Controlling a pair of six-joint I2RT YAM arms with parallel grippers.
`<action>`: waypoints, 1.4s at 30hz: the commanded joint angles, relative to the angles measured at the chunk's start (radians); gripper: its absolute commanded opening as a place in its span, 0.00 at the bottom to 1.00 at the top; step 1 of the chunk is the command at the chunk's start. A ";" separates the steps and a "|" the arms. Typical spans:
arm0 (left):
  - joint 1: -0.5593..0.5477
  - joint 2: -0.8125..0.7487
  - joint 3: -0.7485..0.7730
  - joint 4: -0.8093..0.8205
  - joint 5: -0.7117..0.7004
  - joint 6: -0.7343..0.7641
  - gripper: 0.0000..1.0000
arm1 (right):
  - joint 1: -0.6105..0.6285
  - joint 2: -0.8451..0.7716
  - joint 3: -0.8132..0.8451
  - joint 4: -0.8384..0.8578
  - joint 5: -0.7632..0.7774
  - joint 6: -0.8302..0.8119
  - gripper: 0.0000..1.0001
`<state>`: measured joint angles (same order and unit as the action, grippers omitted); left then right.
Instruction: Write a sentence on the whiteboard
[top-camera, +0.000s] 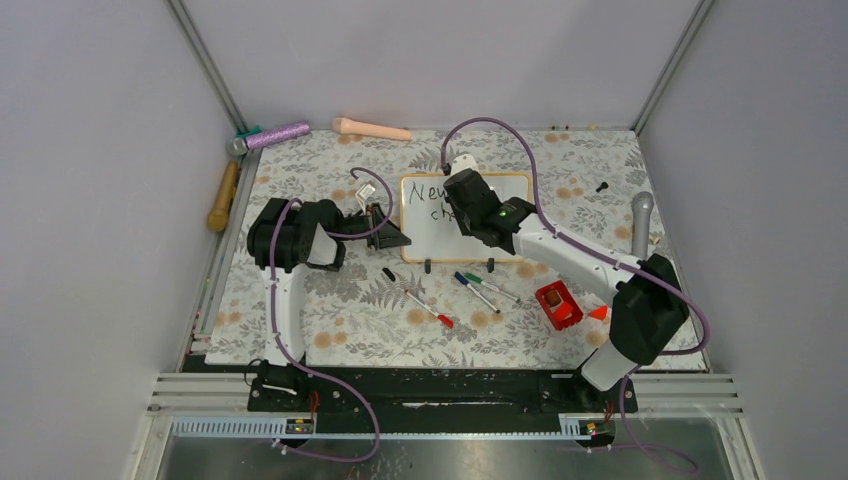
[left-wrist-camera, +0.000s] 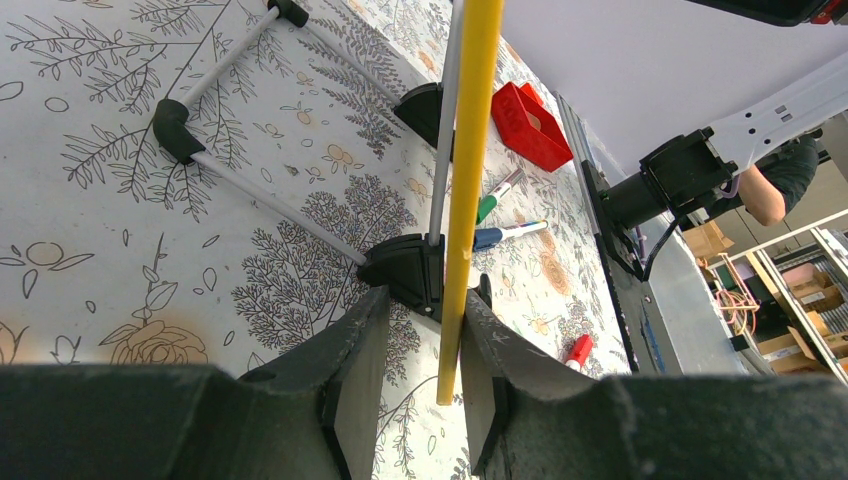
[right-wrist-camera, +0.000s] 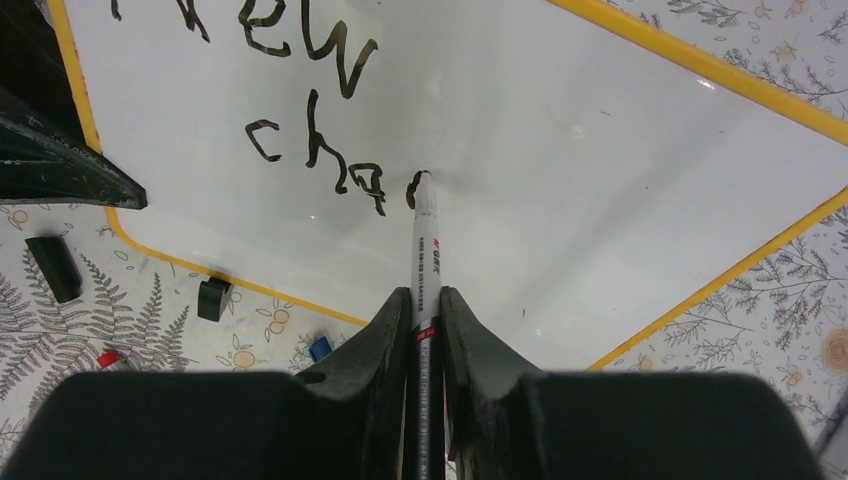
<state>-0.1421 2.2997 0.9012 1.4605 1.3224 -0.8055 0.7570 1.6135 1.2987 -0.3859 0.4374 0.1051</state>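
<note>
- The right arm (top-camera: 565, 255) reaches over the board (top-camera: 520, 190) from its right and covers the board's middle in the top view. The left arm (top-camera: 295, 240) comes in from the board's left.
- Left jaws: narrow, clamped on the board's left frame edge, which that wrist camera sees only edge-on.
- Right jaws: narrow, holding a black marker (right-wrist-camera: 426, 255), with its tip on the board face at the last stroke.
- The board is propped mid-worktop (top-camera: 300, 330) on a rod stand (left-wrist-camera: 250, 190). The sentence (right-wrist-camera: 315, 110) reads "New", with "cha" and one more stroke below.
- In front of the board lie three loose markers: red-capped (top-camera: 418, 298), blue-capped (top-camera: 477, 293) and green-capped (top-camera: 492, 288).
- Front right of the board is one red bin (top-camera: 558, 305), with an orange bit (top-camera: 598, 313) beside it.
- Two black feet (right-wrist-camera: 213, 297) show at the board's front edge.
- Behind the board lie one purple tube (top-camera: 277, 134) and one peach tube (top-camera: 372, 128). To the left is a wooden handle (top-camera: 222, 195), to the right a grey rod (top-camera: 641, 222).
- What these four are is hard to make out.
</note>
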 joint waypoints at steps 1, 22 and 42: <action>-0.003 0.024 0.007 0.005 -0.017 0.042 0.31 | -0.012 0.004 0.031 -0.012 0.064 -0.005 0.00; -0.002 0.025 0.007 0.006 -0.018 0.042 0.31 | -0.013 -0.039 -0.033 -0.036 0.032 0.022 0.00; -0.003 0.024 0.008 0.006 -0.015 0.042 0.31 | -0.014 -0.186 -0.100 0.053 -0.004 0.023 0.00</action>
<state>-0.1421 2.2997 0.9012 1.4605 1.3243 -0.8055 0.7532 1.5383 1.2404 -0.4122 0.4332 0.1295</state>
